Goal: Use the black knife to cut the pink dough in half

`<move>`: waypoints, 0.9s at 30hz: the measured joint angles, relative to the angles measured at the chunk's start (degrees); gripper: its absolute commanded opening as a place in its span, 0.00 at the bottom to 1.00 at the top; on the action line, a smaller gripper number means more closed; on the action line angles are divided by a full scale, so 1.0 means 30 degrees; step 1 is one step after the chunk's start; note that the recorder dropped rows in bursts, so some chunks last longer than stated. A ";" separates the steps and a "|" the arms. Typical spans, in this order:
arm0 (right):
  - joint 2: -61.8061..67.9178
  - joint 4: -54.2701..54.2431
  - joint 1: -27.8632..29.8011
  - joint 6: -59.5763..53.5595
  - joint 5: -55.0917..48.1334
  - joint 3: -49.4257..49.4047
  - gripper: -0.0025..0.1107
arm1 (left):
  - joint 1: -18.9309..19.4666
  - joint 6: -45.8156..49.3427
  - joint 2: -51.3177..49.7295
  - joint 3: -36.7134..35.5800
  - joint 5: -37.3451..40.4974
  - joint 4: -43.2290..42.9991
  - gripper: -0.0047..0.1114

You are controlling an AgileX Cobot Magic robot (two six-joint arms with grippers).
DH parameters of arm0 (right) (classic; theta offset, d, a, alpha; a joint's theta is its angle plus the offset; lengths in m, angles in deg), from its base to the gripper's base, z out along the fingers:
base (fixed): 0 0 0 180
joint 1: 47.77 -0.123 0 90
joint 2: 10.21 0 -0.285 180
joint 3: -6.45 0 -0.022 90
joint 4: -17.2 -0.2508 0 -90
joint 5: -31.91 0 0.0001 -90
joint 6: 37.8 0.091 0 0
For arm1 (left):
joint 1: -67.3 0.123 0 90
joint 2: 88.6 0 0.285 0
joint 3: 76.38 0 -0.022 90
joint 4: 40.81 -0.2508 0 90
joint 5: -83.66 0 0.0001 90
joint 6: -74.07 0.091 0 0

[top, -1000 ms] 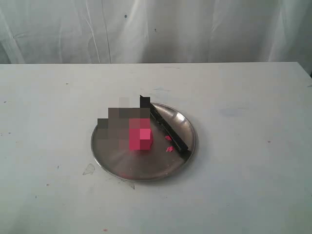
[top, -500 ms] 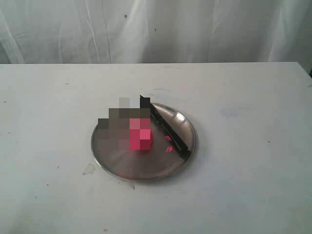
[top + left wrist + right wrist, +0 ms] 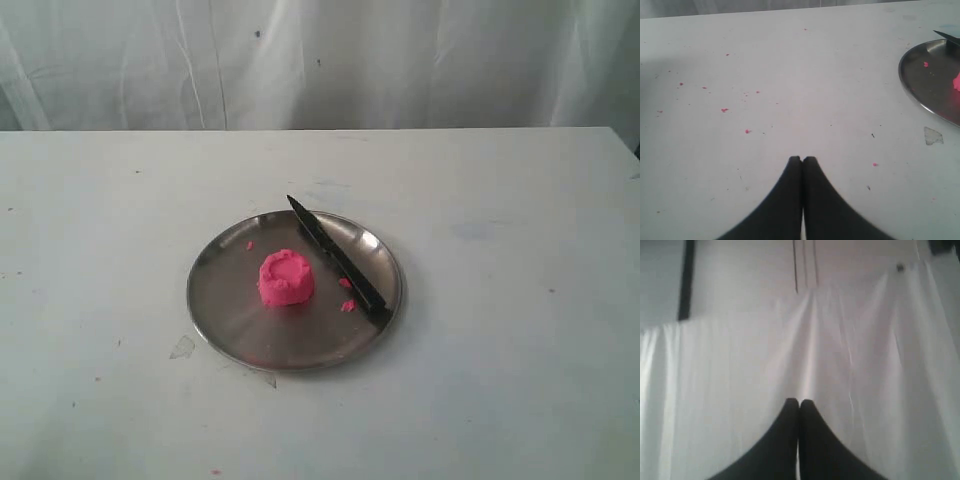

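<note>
The pink dough [image 3: 286, 278] is one whole stubby lump with a dented top, left of centre on the round metal plate [image 3: 230, 320]. The black knife [image 3: 336, 258] lies flat across the plate's right side, point toward the back, handle at the front right rim. Neither arm shows in the exterior view. My left gripper [image 3: 802, 159] is shut and empty, low over bare table, with the plate's rim [image 3: 912, 95] and a sliver of the dough [image 3: 957, 82] off to one side. Facing the white curtain, my right gripper [image 3: 799, 401] is shut and empty.
Tiny pink crumbs [image 3: 346, 300] lie on the plate beside the knife, and more crumbs [image 3: 724, 109] dot the white table. A white curtain [image 3: 320, 60] hangs behind the table's far edge. A small clear scrap [image 3: 183, 347] lies by the plate's front left.
The blurred patch that covered the dough and the plate's left part in the earlier frames is gone. Dough, knife and plate lie where they were.
</note>
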State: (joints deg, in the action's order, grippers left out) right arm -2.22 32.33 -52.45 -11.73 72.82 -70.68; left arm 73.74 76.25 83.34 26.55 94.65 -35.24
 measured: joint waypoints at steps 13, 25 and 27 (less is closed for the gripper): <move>0.9507 0.0918 -0.0751 -0.4977 -2.4552 1.1859 0.02 | 0.0000 0.0000 0.0000 0.0000 0.0000 0.0000 0.04; 2.5421 -1.2930 -0.1999 -1.6395 -3.0702 1.7554 0.02 | 0.0000 0.0000 0.0000 0.0000 0.0000 0.0000 0.04; 2.6651 -1.3737 -0.2090 -1.7088 -2.8856 1.8268 0.02 | 0.0000 0.0000 0.0000 0.0000 0.0000 0.0000 0.04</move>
State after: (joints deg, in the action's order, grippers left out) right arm 77.74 -8.88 -58.72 -62.99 -13.75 -15.87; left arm 73.74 76.25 83.34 26.55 94.65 -35.24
